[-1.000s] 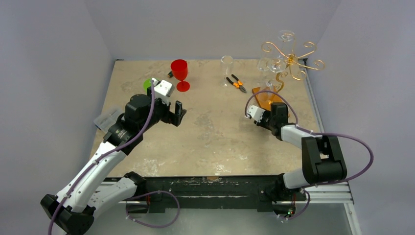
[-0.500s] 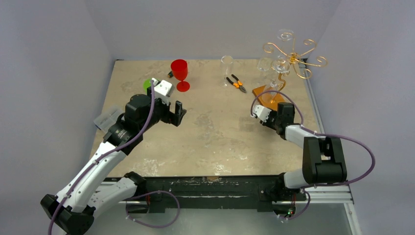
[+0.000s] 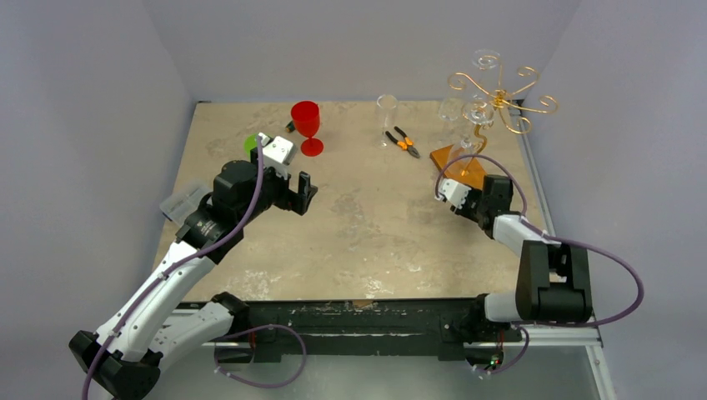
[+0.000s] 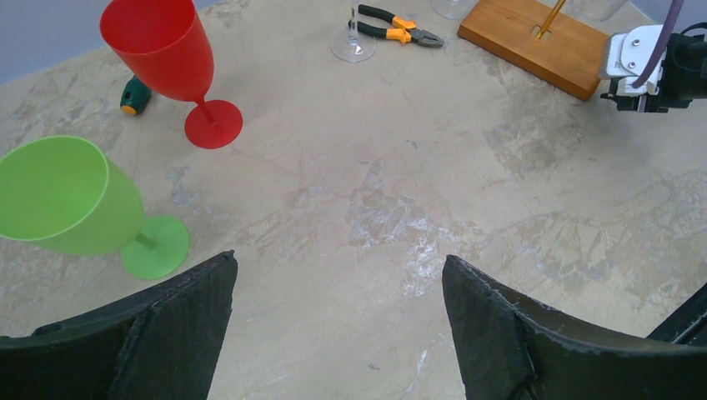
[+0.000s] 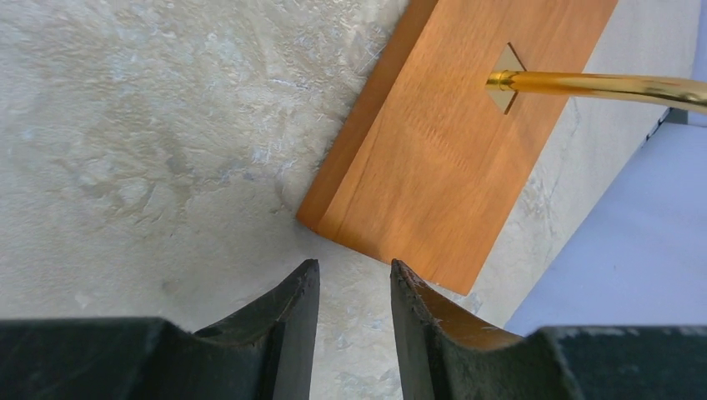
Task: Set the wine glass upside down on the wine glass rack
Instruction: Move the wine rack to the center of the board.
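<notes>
Right tool [image 5: 354, 271], narrowly parted, empty, faces the wine glass rack [image 5: 450, 142] at its smooth wooden base.

The wine glass rack [image 5: 450, 142] shows smooth satin orange-brown wood at the base, shiny gold metal up the stem. The table [image 4: 400, 208] reads matt, mottled, stone-like. The red goblet [image 4: 158, 50] and green goblet [image 4: 67, 200] look like smooth, slightly glossy plastic.

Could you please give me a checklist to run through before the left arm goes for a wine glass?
1. Left gripper open and empty: ok.
2. Red wine glass standing upright: ok.
3. Green wine glass standing upright: ok.
4. Right gripper clear of the wooden base: cannot tell; its tips sit at the corner.
5. Wine glass rack has a free arm: ok, right-side curls look bare.
</notes>
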`<act>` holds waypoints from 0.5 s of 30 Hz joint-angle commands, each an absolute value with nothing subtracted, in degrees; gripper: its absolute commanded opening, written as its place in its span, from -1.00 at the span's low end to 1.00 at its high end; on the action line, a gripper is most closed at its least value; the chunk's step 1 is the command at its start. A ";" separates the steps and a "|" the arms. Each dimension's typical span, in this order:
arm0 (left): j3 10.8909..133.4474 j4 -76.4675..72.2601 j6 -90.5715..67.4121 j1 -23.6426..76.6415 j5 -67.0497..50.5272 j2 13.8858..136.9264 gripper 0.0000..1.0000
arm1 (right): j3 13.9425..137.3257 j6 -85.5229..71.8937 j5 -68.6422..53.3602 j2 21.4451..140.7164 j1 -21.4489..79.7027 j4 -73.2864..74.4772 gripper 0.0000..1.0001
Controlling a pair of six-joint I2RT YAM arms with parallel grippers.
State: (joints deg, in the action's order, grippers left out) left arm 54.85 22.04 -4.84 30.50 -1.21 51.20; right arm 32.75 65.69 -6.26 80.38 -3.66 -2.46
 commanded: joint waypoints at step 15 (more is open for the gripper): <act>57.46 14.99 -14.77 29.76 -12.09 55.48 0.81 | 32.45 74.90 -20.14 64.46 -3.84 25.43 -0.25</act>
State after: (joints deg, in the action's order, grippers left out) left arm 54.85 20.99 -7.44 30.41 -4.36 52.03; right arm 32.27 72.71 -16.08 67.35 -3.66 16.38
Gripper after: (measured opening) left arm 0.902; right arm 0.366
